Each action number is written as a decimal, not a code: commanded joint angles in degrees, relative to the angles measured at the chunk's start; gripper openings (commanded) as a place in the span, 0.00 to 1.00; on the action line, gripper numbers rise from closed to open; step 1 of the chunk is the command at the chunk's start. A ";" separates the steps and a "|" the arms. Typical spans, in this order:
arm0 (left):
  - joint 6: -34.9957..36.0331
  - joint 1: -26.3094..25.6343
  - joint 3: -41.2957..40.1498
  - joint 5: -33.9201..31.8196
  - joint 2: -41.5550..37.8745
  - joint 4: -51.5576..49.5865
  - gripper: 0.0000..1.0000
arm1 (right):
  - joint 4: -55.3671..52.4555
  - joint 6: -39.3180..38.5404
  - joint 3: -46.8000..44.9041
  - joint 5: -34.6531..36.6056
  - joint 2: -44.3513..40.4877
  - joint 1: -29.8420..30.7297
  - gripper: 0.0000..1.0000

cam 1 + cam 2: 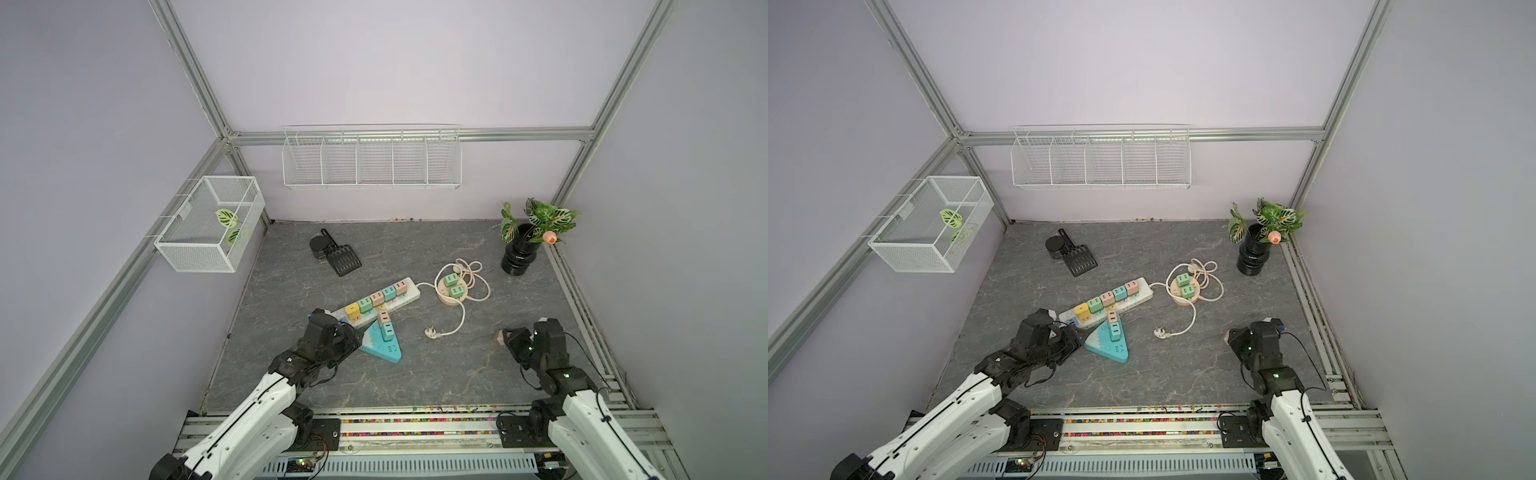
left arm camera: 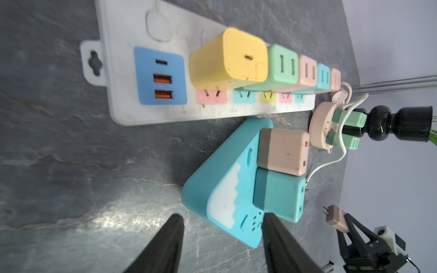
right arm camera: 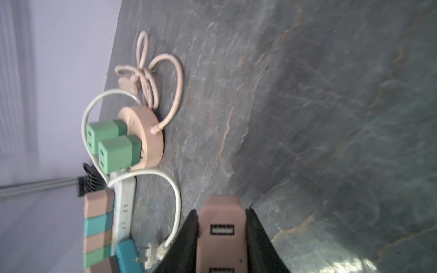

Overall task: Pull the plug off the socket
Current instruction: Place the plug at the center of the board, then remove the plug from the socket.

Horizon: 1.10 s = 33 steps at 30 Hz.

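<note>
Found the pink plug (image 3: 221,238) clamped between the fingers of the right gripper (image 3: 222,209), free of any socket, near the right edge of the desk (image 1: 457,374). Found the left gripper (image 2: 222,216) partly open, holding nothing, fingers astride a corner of the teal triangular socket (image 2: 220,179) mid-desk, beside the white power strip (image 2: 132,111).

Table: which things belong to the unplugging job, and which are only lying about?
Job: white power strip, teal triangular socket, round pink socket, pink plug in the shut right gripper, open left gripper.
Lying about: black scoop, black jar, vase with plant, wall rack, mesh basket.
</note>
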 commanded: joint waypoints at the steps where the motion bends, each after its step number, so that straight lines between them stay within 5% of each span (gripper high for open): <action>1: 3.95 0.19 1.64 -4.13 -3.77 -4.69 0.60 | 5.05 -0.21 -2.01 -14.56 2.19 -7.31 0.17; 5: 4.15 0.22 0.91 -2.72 -7.13 -3.08 0.61 | 7.88 -4.84 0.36 -19.04 11.55 -9.72 0.20; 11: 1.36 0.21 -0.82 -0.60 -10.07 -2.07 0.61 | -1.30 -12.31 8.17 -15.55 18.93 -9.83 0.59; 14: 0.34 0.21 -1.16 0.15 -11.57 -2.30 0.61 | -8.49 -15.51 11.89 -10.55 17.15 -9.93 0.71; 19: -1.26 0.23 -2.37 0.99 -15.52 -1.72 0.61 | -9.68 -19.23 13.93 -10.92 10.14 -9.93 0.70; 23: -3.02 0.20 -4.82 0.63 -18.48 -0.05 0.61 | 16.09 -9.45 5.20 -28.12 7.01 -8.41 0.65; 26: -4.46 0.23 -6.79 0.44 -19.11 1.67 0.61 | 22.99 -7.43 4.15 -27.79 8.71 0.94 0.63; 33: -6.73 0.24 -8.46 0.10 -17.08 3.93 0.61 | 15.30 -16.22 15.01 -9.80 23.94 33.27 0.64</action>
